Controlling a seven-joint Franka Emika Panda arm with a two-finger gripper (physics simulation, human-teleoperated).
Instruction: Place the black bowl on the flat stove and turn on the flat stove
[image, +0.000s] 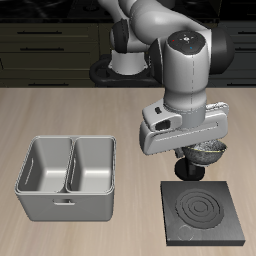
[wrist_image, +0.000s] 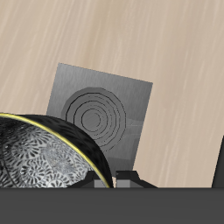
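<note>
While the black bowl (image: 209, 153) hangs lifted off the table in the gripper (image: 200, 160), just behind the far edge of the flat stove (image: 205, 210), the first half of the task reads as under way and not finished.

Status, as judged from both views:
- Bowl: carried, not yet over the burner rings; the wrist view shows its speckled dark side and yellowish rim (wrist_image: 39, 153) close under the camera, with the stove plate (wrist_image: 101, 114) beyond it.
- Pincer: fingers (wrist_image: 131, 178) appear closed on the bowl's rim; the contact itself is partly hidden by the arm in the exterior view.
- Placement on the stove: still to do.
- Switching on: still to do; no glow shows on the rings. The knob cannot be made out clearly.

Count:
- Black bowl: one.
- Flat stove: one, near the table's front edge.
- Grey two-compartment bin (image: 68, 177): one, well apart from the stove, both compartments bare.
- Robot arm: one.
- Wooden table (image: 60, 115): one.
</note>
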